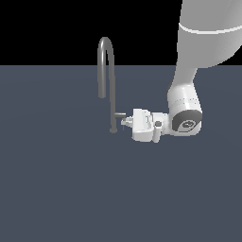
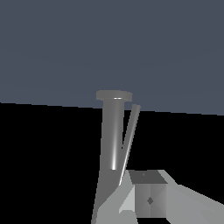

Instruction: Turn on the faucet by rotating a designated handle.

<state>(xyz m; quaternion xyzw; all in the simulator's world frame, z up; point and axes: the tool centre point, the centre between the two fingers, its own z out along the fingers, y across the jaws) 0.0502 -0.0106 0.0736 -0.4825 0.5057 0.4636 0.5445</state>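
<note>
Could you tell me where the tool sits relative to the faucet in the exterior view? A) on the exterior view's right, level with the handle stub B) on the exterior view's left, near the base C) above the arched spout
A: the tool reaches sideways at the handle, low on the faucet.

Flat, even simulator light with no cast shadows; renders are sharp, and a bright streak glints along the faucet (image 2: 113, 140).

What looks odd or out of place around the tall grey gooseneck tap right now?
Nothing stands out. The grey metal gooseneck faucet stands upright on the dark surface, its thin rod handle pointing sideways toward the white gripper.
</note>
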